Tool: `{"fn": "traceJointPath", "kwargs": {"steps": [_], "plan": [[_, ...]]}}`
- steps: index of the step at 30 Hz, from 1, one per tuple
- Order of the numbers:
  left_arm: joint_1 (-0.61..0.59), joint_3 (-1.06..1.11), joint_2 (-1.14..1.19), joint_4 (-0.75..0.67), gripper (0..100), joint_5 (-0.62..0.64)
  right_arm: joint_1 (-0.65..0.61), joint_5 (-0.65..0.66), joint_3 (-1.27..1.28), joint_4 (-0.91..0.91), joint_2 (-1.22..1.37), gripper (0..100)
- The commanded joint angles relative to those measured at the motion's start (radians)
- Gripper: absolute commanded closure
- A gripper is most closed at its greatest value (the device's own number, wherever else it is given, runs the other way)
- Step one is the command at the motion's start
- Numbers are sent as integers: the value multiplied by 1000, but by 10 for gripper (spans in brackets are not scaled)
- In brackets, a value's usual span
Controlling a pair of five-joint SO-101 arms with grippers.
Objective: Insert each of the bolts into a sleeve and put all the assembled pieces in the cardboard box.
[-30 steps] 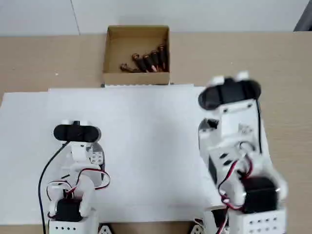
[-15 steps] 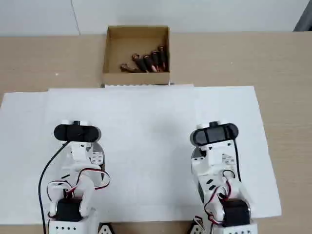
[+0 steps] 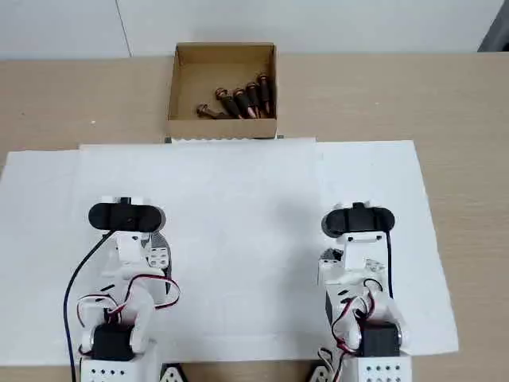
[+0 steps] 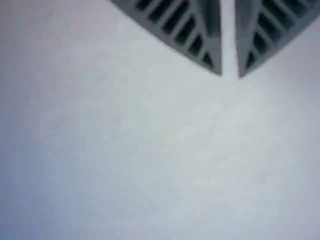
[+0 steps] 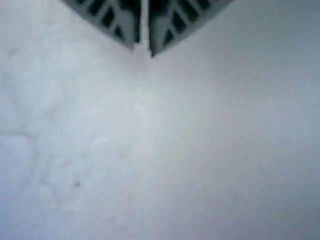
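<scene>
The cardboard box (image 3: 181, 83) stands at the far edge of the table, just beyond the white paper. Several assembled bolt-and-sleeve pieces (image 3: 242, 101) lie inside it, toward its right side. The left arm (image 3: 126, 216) is folded back at the near left, and its gripper (image 4: 229, 72) points down at bare white paper, shut with only a thin slit between the fingers. At the near right the right arm (image 3: 357, 221) is folded back too. Its gripper (image 5: 143, 50) is shut over the paper and holds nothing.
A large white paper sheet (image 3: 238, 207) covers the middle of the wooden table (image 3: 445, 95). Both arm bases stand at the near edge. A dark object shows at the far right corner (image 3: 499, 32).
The right arm has drawn back from the right middle of the paper toward its base and folded down. The left arm and the box contents have not moved.
</scene>
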Motion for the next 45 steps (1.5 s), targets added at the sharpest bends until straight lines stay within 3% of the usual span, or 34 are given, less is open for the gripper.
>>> {"fn": "traceJointPath", "kwargs": {"steps": [1,45], "plan": [[5,-2,-8,-21,993,-3,45,-12,2,-58,-13,995],[5,-2,-8,-21,993,-3,53,-9,12,-88,-13,995]]}}
